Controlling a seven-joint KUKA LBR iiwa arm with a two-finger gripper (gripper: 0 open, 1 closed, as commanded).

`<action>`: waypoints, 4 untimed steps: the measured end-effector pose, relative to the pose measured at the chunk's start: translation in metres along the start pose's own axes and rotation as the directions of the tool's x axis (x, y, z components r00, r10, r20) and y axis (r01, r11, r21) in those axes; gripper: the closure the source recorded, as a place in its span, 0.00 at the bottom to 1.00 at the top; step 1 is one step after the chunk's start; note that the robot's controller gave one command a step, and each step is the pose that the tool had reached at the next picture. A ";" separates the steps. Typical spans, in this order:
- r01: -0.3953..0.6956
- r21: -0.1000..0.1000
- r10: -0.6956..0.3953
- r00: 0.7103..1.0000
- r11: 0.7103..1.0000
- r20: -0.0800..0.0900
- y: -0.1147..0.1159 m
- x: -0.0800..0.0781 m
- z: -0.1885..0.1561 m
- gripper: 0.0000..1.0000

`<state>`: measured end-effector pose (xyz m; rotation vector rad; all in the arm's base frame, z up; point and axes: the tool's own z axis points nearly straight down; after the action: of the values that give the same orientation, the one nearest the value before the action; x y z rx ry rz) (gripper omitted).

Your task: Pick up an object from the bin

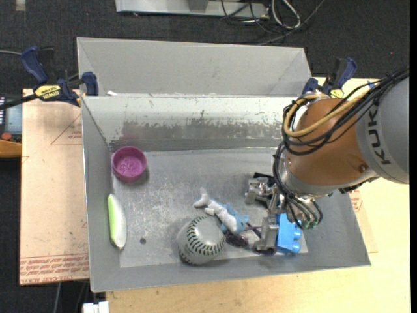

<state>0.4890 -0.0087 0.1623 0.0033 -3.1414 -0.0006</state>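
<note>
My gripper (266,229) is low in the bin's front right part, under the orange-covered wrist. A blue plastic block (289,234) lies right beside it on its right, touching or nearly touching it. To its left a small white and blue figure (219,212) lies on the floor, with a dark purple bit (238,241) by the gripper's tip. A grey round thing with dark stripes (201,240) sits further left near the front wall. Nothing can be seen held in the gripper.
A purple cup (129,163) stands upright at the back left. A pale green and white elongated thing (116,221) lies along the left wall. The arm and its cables hang over the bin's right side.
</note>
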 end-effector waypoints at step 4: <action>-0.134 -0.002 0.134 0.991 0.991 -0.001 -0.012 -0.001 0.065 0.00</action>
<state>0.4905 -0.0203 0.0978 -0.2069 -3.1333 -0.0044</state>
